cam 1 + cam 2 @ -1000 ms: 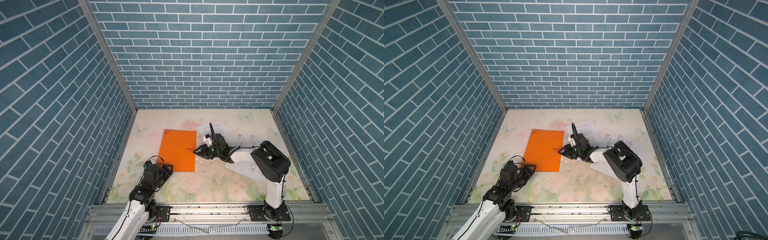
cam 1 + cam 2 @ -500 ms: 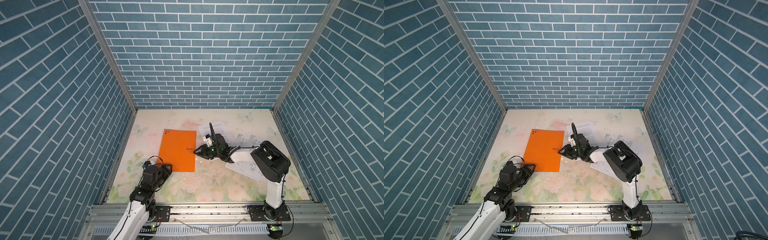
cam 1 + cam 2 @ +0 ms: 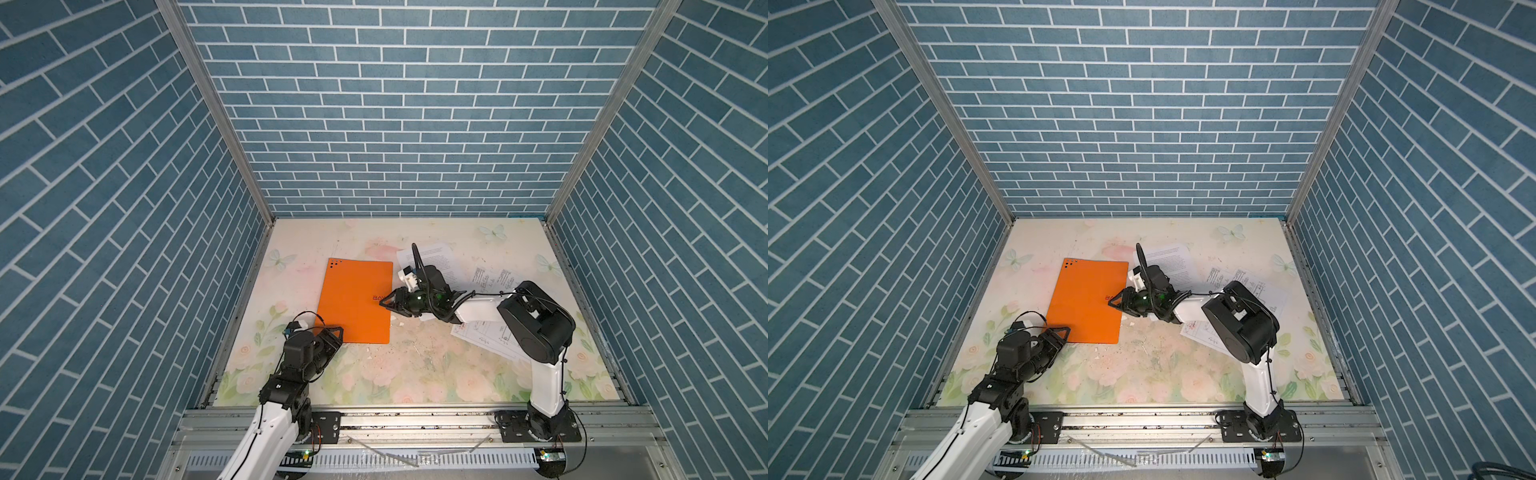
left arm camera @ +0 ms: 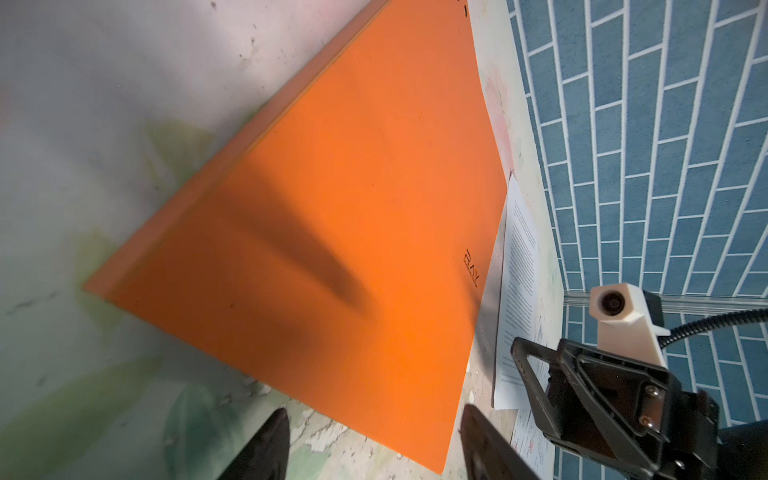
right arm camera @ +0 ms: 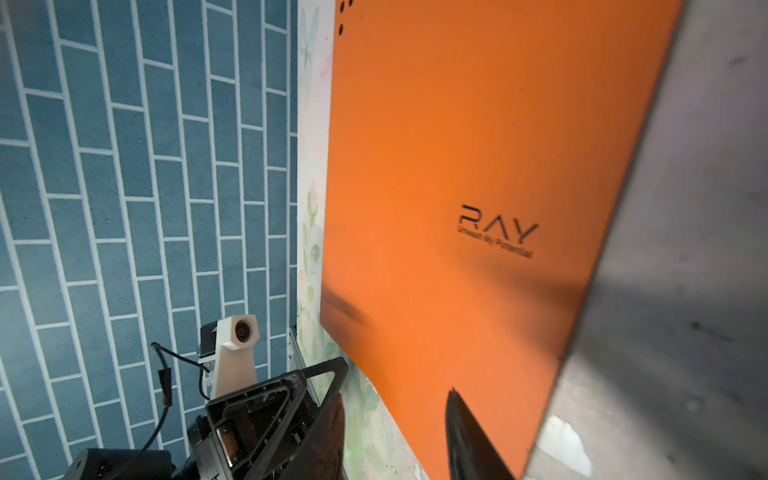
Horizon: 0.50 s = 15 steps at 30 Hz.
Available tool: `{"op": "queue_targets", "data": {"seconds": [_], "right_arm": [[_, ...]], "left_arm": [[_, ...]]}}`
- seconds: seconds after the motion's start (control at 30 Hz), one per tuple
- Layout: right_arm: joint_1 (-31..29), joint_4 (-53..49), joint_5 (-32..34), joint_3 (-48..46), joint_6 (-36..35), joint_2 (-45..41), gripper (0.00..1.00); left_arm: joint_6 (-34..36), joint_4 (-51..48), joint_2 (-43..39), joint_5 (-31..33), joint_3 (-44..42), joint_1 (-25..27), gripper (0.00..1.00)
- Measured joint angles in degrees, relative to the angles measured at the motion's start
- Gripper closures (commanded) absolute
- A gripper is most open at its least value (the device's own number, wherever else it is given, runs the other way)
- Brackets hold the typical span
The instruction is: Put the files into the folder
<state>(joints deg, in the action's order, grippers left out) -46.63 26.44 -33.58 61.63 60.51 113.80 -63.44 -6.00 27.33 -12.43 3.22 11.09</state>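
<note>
**Two tools at the closed folder, files outside it**

Noted the folder flat on the tabletop, closed, orange side up, dark logo near the edge facing the right tool.

Found the right tool low at that edge, tips just over the orange beside the logo. Fingers spread in the wrist view, orange showing in the gap, nothing pinched.

Found the left tool at the folder's edge nearest its own arm base, close to the spine-side corner in both top views. Fingers spread wide in the wrist view, with that edge crossing the gap ahead of them. Nothing held. Cannot tell whether the tips touch the folder.

Counted three files, all loose on the tabletop behind the right tool:
- the text sheet, just beside the folder's logo edge and partly under that tool's wrist
- one drawing sheet, beyond the forearm
- another drawing sheet, under the forearm on its base side
</note>
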Motion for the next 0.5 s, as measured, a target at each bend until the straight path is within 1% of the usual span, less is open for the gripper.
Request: {"op": "queue_targets", "data": {"seconds": [0.17, 0.5], "right_arm": [[-0.7, -1.7, 0.0, 3.4, -1.0, 2.1, 0.6], [-0.8, -8.1, 1.9, 5.6, -2.4, 6.2, 0.6]], "left_arm": [[-0.9, 0.7, 0.0, -0.3, -0.3, -0.1, 0.31], [-1.7, 0.7, 0.0, -0.3, -0.3, -0.5, 0.29]]}}
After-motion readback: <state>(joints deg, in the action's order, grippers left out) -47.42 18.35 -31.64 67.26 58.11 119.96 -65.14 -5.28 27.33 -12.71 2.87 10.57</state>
